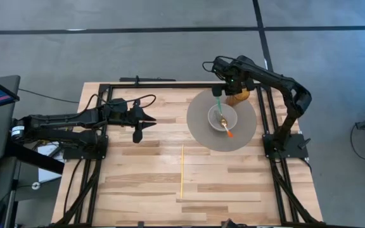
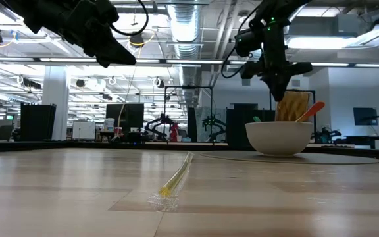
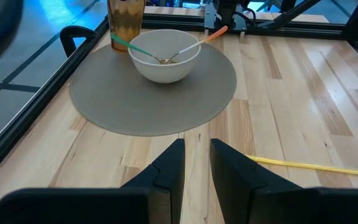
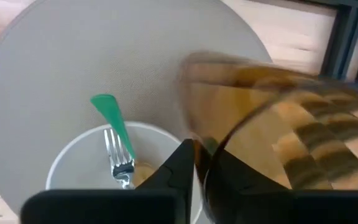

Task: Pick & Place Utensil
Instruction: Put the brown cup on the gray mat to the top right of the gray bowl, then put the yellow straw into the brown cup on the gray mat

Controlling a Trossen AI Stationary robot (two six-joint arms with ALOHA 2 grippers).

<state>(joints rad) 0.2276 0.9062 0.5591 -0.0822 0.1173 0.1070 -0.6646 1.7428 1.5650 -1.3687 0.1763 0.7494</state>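
A white bowl (image 1: pixel 222 118) (image 3: pixel 165 56) sits on a round grey mat (image 1: pixel 201 133). A green-handled fork (image 4: pixel 110 115) (image 1: pixel 218 98) and an orange-handled utensil (image 3: pixel 210 36) (image 2: pixel 311 110) lean inside it. An amber patterned cup (image 1: pixel 238 96) (image 2: pixel 293 105) stands on the mat's far side. My right gripper (image 2: pixel 278 92) (image 4: pixel 199 165) hangs barely open, pointing down, with the cup's rim between its fingers. My left gripper (image 1: pixel 138 134) (image 3: pixel 197 162) hovers narrowly open over the table's left half, aimed at the mat.
A thin yellow stick (image 1: pixel 182 171) (image 2: pixel 176 179) lies flat on the bare wood at mid-table, lengthwise toward the near edge. A black frame (image 1: pixel 170 83) runs around the table's far and side edges. There is free wood between the left gripper and the mat.
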